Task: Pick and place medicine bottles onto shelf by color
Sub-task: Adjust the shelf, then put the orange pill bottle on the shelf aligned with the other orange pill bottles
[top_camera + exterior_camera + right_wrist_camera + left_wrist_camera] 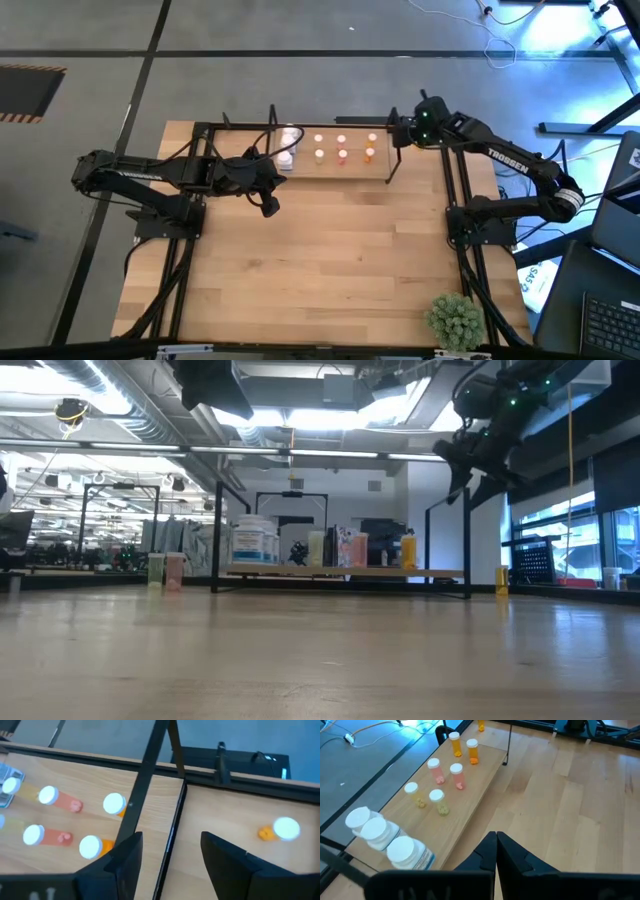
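- The shelf (pixel 330 170) stood near the far edge of the wooden counter (pixel 330 260), its pale base running between thin black end frames.
- At the shelf's left end, three chunky white bottles (pixel 382 837) stood touching one another in a tight cluster.
- Beside them, six smaller bottles stood upright in two rows, all white-capped: a cream pair (pixel 424 796), a pink pair (pixel 446 771), then an orange pair (pixel 463 747) towards the right end frame.
- One more orange bottle (pixel 280 830) stood on the counter just outside the right end frame, apart from the shelf.
- The left tool (pixel 268 207) hung over the counter just in front of the shelf's left end, close to the white bottles; its fingers (pixel 492 855) were pressed together with nothing between them.
- The right tool (pixel 170 855) was raised above the shelf's right end, over the black end frame, with its fingers spread wide and empty.
- In the low view, the right arm (pixel 490 430) showed high above the shelf's right side.
- A green bushy plant (pixel 455 320) sat at the near right corner of the counter, well apart from the shelf.
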`<state>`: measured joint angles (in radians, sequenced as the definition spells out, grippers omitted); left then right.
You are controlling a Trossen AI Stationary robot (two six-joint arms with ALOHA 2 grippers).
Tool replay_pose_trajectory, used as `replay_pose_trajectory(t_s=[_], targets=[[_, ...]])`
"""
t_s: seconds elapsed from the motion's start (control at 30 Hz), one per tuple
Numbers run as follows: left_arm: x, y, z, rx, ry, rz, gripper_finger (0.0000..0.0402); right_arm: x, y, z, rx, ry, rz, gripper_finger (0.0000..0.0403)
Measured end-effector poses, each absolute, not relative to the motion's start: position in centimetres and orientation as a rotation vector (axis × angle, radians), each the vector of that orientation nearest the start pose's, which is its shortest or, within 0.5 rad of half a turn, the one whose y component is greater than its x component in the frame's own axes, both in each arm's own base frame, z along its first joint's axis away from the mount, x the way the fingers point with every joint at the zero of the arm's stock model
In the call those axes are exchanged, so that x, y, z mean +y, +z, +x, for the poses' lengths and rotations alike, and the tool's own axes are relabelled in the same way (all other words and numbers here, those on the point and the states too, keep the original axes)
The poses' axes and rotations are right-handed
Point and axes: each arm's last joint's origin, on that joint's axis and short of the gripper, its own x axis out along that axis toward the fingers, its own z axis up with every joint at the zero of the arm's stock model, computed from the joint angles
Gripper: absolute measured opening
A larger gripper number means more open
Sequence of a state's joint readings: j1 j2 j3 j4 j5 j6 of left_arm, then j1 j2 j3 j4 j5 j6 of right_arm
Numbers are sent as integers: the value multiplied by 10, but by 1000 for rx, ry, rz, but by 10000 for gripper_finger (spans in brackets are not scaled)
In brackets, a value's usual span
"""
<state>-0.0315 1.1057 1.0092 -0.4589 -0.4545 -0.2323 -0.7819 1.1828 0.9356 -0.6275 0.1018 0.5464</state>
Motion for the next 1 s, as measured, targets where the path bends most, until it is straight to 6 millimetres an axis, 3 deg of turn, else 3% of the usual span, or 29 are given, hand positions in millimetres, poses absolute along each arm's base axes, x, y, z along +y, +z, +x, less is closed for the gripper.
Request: replay_pose_trajectory(t_s=[0.47, 0.67, 1.0], targets=[[5, 326, 231, 492, 472, -88, 0, -173, 270, 154, 645, -1164, 740, 204], [5, 326, 231, 492, 472, -88, 0, -175, 267, 145, 734, -1169, 698, 204], [6, 326, 231, 492, 472, -89, 0, -170, 238, 133, 840, -1332, 673, 204]])
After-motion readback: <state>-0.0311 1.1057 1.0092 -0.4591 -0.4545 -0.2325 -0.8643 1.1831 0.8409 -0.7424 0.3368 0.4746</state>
